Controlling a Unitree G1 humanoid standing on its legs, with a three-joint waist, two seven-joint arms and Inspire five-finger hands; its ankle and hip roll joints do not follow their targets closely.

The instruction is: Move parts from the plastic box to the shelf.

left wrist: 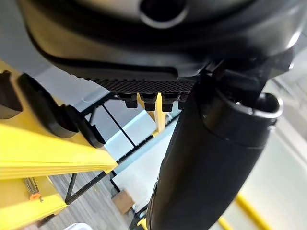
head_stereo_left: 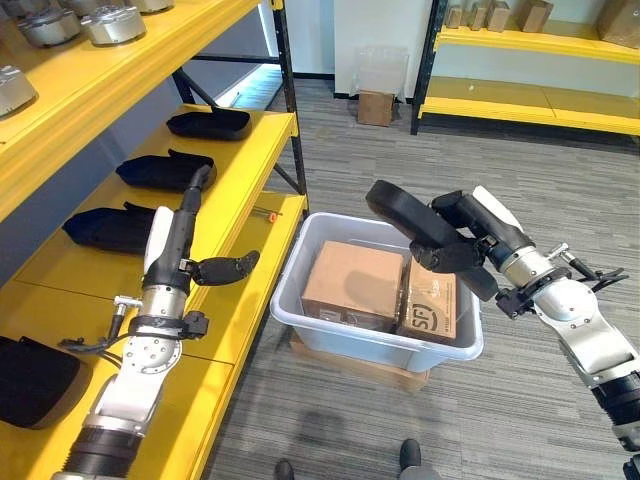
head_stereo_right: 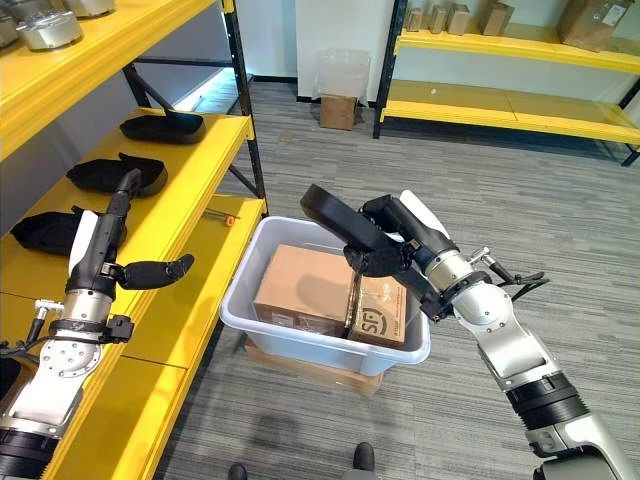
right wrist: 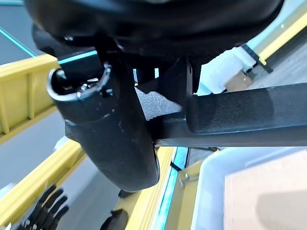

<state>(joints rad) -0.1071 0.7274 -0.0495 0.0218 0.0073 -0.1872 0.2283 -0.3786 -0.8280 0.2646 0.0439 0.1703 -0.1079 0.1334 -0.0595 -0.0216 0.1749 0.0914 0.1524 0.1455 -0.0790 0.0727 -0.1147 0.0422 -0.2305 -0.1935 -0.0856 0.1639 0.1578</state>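
Holding a black part [head_stereo_right: 340, 225] above the plastic box [head_stereo_left: 370, 345], the right hand [head_stereo_right: 400, 250] has its fingers curled around it, and the part sticks out toward the shelf [head_stereo_left: 235, 300]. Under the part, the grey-white box stands on the floor on a flat piece of cardboard [head_stereo_left: 350, 365], just beside the yellow shelf. Inside the box I see two cardboard boxes [head_stereo_left: 355, 285], one beside the other.

On the other side, the left hand [head_stereo_left: 190, 215] is stretched over the shelf board with straight fingers and the thumb spread to the side; it grips nothing. Three black parts [head_stereo_left: 165, 170] already lie in a row on this board, near the fingertips. Another dark part [head_stereo_left: 35, 380] lies closer to the robot, at the edge. On the higher board rest round metal parts [head_stereo_left: 110, 22].
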